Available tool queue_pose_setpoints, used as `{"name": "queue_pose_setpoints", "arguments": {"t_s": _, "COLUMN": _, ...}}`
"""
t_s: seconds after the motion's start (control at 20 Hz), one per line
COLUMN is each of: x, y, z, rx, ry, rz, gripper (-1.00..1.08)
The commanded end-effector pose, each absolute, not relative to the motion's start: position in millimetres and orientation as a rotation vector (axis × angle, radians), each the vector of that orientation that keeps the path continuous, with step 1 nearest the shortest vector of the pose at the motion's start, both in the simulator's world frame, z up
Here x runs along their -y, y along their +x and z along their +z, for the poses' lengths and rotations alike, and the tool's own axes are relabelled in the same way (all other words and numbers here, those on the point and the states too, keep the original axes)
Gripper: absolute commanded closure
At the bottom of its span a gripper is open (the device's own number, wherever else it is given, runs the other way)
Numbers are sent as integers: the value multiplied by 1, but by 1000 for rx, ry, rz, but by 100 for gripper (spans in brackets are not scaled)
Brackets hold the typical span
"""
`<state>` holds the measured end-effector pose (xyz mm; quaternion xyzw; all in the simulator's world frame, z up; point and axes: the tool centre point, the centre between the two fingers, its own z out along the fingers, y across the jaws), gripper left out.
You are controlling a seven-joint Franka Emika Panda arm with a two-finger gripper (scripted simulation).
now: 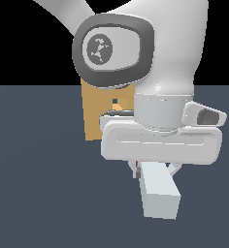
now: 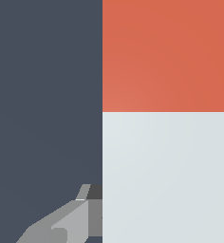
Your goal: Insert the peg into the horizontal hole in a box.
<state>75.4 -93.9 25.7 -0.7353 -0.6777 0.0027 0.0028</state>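
Observation:
My gripper [image 1: 153,168] is shut on the peg [image 1: 158,194], a pale grey-white square bar that sticks out below the hand toward the camera, above the floor. In the wrist view the peg fills one side, with its white part [image 2: 167,178] and its red end [image 2: 167,54]; one finger [image 2: 71,220] shows beside it. The tan box [image 1: 94,114] stands behind the arm, mostly hidden by it. Its hole [image 1: 115,101] shows as a small dark square with an orange patch, just beside the wrist. The peg's red end is hidden in the exterior view.
The white arm and its grey-ringed joint [image 1: 111,48] cover much of the box. A dark blue-grey floor [image 1: 34,193] surrounds everything.

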Motion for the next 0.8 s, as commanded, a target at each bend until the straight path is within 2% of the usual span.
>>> {"name": "queue_pose_setpoints", "arguments": {"t_s": 0.0, "x": 91, "y": 75, "z": 36, "rx": 2146, "ry": -2294, "rz": 1, "gripper": 108}}
{"name": "queue_pose_setpoints", "arguments": {"t_s": 0.75, "x": 58, "y": 46, "z": 108, "rx": 2325, "ry": -2113, "rz": 1, "gripper": 108}}
